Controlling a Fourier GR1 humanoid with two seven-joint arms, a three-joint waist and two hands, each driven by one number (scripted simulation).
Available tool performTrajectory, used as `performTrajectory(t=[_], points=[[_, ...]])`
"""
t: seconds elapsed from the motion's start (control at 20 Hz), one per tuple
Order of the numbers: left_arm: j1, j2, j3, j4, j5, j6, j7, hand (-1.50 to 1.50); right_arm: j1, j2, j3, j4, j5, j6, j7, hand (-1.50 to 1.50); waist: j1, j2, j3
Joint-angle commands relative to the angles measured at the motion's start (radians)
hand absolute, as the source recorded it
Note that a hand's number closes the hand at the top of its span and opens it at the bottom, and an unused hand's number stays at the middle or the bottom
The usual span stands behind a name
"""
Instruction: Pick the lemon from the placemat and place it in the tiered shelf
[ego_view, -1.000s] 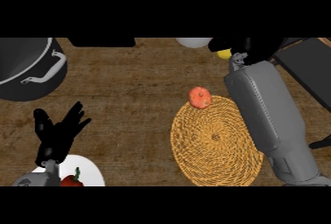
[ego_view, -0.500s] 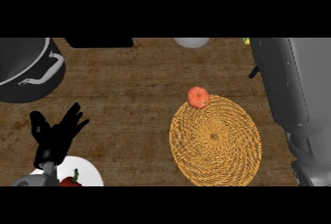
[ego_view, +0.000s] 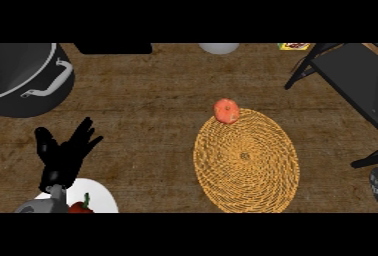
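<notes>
Lemon is nowhere on the woven placemat; only an orange-red round fruit sits at its far rim. The tiered shelf stands at the right edge, with a small yellow item beside its top corner that I cannot identify. The left hand rests with fingers spread near a white plate; the right hand is out of sight. Placement looks done or nearly so.

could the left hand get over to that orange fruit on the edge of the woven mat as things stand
Probably yes. The left hand rests open at the lower left, and only bare counter lies between it and the orange fruit on the woven placemat's upper rim. The pot sits off that line.
</notes>
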Motion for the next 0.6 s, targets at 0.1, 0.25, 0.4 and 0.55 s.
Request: performTrajectory(t=[0.1,0.25,0.4,0.55], points=[[0.015,-0.02,-0.007,0.042,-0.006,-0.009,-0.016,0.0,-0.025,-0.094,-0.085,0.002,-0.017,0.131,0.046,1.5,0.0,0.006,-0.005],[0.045,-0.024,-0.03,-0.031,-0.007,-0.01,0.026,0.0,-0.014,-0.143,-0.151,0.076,-0.061,0.131,-0.028,1.5,0.012,0.007,-0.004],[0.04,-0.011,-0.007,0.002,-0.009,-0.018,0.003,0.0,0.007,-0.175,-0.163,0.025,-0.099,0.218,-0.067,1.5,0.002,0.004,-0.004],[-0.019,0.022,0.032,0.041,0.014,-0.046,0.013,0.0,0.076,-0.209,-0.196,0.089,-0.12,0.156,-0.144,1.5,0.005,0.01,-0.004]])
